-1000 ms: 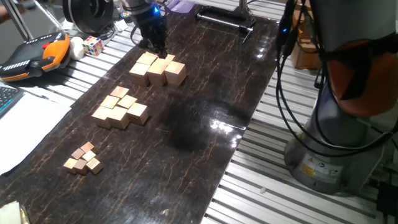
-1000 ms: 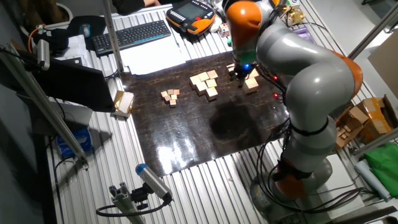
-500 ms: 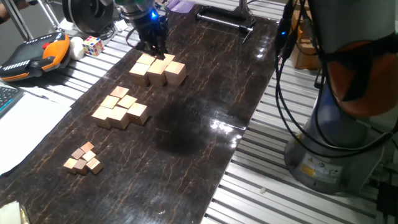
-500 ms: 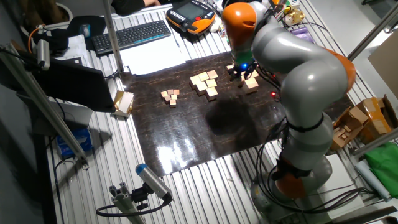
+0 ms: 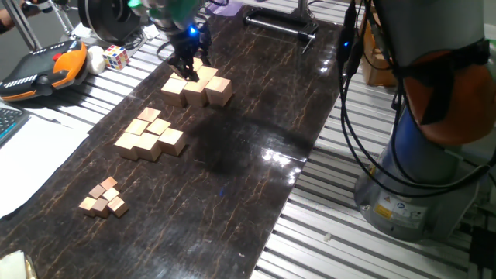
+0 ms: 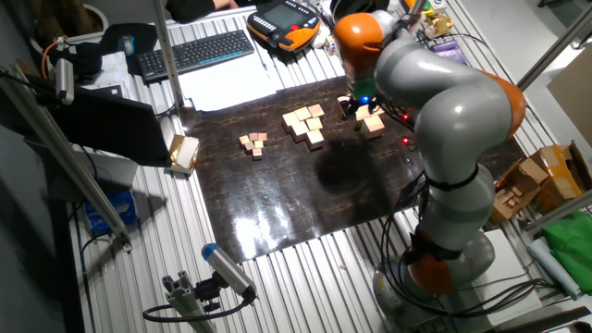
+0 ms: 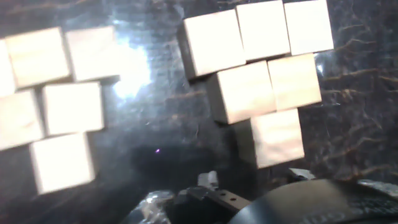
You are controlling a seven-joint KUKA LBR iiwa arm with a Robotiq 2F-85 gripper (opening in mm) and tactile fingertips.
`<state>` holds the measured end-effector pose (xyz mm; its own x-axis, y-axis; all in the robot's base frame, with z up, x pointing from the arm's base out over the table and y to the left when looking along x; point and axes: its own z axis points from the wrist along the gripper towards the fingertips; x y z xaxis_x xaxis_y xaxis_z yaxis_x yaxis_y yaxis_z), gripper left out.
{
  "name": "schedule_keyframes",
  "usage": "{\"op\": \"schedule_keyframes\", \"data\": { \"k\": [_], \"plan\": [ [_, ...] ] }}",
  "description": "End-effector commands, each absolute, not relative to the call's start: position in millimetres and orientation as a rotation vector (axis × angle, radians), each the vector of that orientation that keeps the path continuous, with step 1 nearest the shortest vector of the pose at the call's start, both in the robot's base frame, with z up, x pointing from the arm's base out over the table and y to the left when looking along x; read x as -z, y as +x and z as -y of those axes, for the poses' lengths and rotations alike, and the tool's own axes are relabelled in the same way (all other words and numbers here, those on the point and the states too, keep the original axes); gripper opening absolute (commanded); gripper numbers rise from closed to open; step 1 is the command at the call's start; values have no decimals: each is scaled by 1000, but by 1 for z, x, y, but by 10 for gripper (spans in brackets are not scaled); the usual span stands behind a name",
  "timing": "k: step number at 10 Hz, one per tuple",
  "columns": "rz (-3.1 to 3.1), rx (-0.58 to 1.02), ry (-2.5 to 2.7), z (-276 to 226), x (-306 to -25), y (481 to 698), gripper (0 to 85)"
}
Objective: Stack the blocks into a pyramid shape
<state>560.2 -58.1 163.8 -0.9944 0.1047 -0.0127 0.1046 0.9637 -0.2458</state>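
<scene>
The gripper [image 5: 187, 68] hung over the far end of the dark table [image 5: 256, 124], just above the far edge of the blocks [image 5: 197, 86]. These large tan cubes lay flat in a tight stepped cluster, none raised onto another as far as one fixed view showed. In the hand view they formed three rows [image 7: 258, 74]: three cubes at the top, two below, one lowest, all touching. The fingers were hidden in that view, and in the fixed views they were too small and dark, so I could not tell whether the jaws stood wide or narrow; no cube appeared between them. A second group of medium cubes [image 5: 149, 135] sat nearer along the table, apart from the blocks, and a cluster of tiny cubes [image 5: 104, 197] lay nearest still.
</scene>
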Motion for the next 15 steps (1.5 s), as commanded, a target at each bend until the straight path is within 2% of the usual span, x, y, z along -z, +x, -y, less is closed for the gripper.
{"op": "schedule_keyframes", "data": {
  "k": [1, 5, 11, 15],
  "plan": [
    [3118, -385, -162, 65, -144, 563, 677],
    [3118, -335, -189, 93, -123, 572, 713],
    [3150, -279, -244, 115, -93, 560, 803],
    [3159, -260, -157, 133, -81, 563, 810]
  ]
}}
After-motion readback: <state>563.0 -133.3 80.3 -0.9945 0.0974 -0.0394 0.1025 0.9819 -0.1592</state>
